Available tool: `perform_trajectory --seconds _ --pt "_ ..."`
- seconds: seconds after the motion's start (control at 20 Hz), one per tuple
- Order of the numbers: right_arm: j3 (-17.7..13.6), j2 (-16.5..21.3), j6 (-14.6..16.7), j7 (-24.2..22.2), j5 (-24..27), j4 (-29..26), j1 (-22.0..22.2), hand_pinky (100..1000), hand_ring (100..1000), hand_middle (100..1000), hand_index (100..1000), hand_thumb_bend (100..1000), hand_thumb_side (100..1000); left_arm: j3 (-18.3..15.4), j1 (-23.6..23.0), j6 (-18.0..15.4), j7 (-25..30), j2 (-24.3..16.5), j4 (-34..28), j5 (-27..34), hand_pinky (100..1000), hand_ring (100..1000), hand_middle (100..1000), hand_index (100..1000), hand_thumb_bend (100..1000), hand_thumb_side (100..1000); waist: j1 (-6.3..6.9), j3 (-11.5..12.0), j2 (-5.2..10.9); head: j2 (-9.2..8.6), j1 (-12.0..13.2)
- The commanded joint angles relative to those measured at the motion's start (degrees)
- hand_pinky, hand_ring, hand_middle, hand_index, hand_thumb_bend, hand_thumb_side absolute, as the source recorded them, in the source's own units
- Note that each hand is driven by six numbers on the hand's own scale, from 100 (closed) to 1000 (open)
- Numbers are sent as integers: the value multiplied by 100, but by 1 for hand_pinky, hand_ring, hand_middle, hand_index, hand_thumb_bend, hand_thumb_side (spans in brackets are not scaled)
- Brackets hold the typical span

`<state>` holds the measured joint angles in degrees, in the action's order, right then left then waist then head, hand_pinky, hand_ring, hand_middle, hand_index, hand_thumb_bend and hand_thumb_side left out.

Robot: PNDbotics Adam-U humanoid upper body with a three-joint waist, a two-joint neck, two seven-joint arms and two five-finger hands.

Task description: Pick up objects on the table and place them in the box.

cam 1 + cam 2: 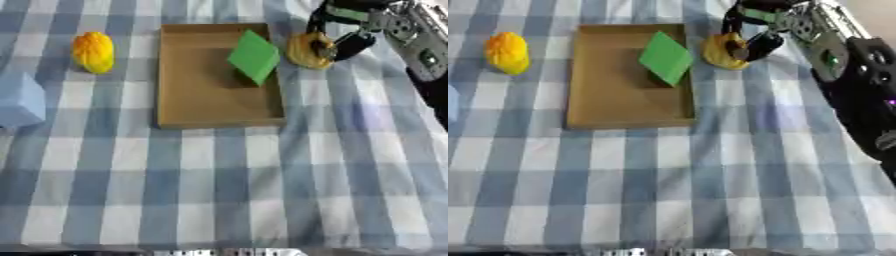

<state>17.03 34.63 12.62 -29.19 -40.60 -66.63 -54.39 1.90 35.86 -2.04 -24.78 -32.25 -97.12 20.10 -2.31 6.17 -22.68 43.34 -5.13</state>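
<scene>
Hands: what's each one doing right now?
Right hand: fingers curled round the yellow object beside the box.
Left hand: not in view.

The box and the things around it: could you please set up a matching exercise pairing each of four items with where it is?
Items:
1. green block
2. orange-yellow fruit
3. pale blue block
4. right hand

Places:
A. at the table's left edge
B. at the yellow thing right of the box
C. inside the box, against its right wall
D. on the cloth, left of the box

Pairs: 1-C, 2-D, 3-A, 4-B
</scene>
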Motion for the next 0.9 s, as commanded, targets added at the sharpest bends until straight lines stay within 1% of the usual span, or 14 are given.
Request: perform_trajectory --seconds 0.05,0.15,0.35,0.45,0.8,0.85,0.9 --pt "-57 228 -87 105 153 -299 -106 781 716 458 611 100 100 -69 50 -5 -16 -127 -107 -5 826 877 810 899 591 882 25 -29 192 40 8" --pt "-65 256 -190 129 245 -419 -114 781 714 456 606 100 100 -68 45 -8 -14 -131 -109 -2 826 877 811 899 591 880 26 -43 214 34 7" --pt "-127 350 -342 196 447 -762 -165 782 713 453 600 100 100 -70 21 -10 -14 -162 -112 -9 826 877 811 899 592 876 35 -98 310 17 1" --pt "-132 379 -406 184 508 -871 -162 782 713 453 600 100 100 -70 16 -9 -14 -168 -115 -10 826 877 811 899 592 876 36 -106 323 18 2" --pt "-180 448 -523 182 712 -1201 -214 782 707 468 581 100 119 -66 4 -10 -11 -181 -124 -19 826 877 812 899 595 873 26 -149 387 27 5" --pt "-188 436 -516 197 760 -1278 -244 781 698 463 603 100 130 -64 2 -9 -10 -183 -124 -20 826 877 812 899 595 872 19 -150 400 27 4" --pt "-189 416 -513 205 831 -1369 -279 780 695 462 603 100 131 -63 0 -9 -10 -184 -123 -22 826 878 812 899 596 872 13 -151 408 23 5"
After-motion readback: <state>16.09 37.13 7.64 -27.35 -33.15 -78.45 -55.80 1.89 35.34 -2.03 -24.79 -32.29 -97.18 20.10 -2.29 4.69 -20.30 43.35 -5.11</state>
